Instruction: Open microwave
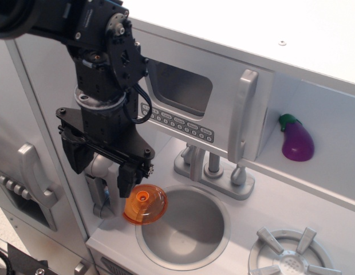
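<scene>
The microwave (183,103) is a grey cabinet with a wide flat door, a dark rounded window (180,86), a row of small oval buttons (180,121) and a tall silver bar handle (245,114) at the door's right edge. The door looks shut against the cabinet. My black gripper (102,175) hangs down in front of the microwave's left end, far left of the handle. Its fingers (127,182) are spread apart and hold nothing. A curved silver part (97,192) shows between and behind them.
An orange translucent lid (145,204) lies at the left rim of the round sink (183,252). A silver faucet (212,166) stands behind the sink. A purple eggplant (296,140) sits on the shelf to the right. A burner (295,258) is at the lower right. A lower door's curved handle (33,172) is at the left.
</scene>
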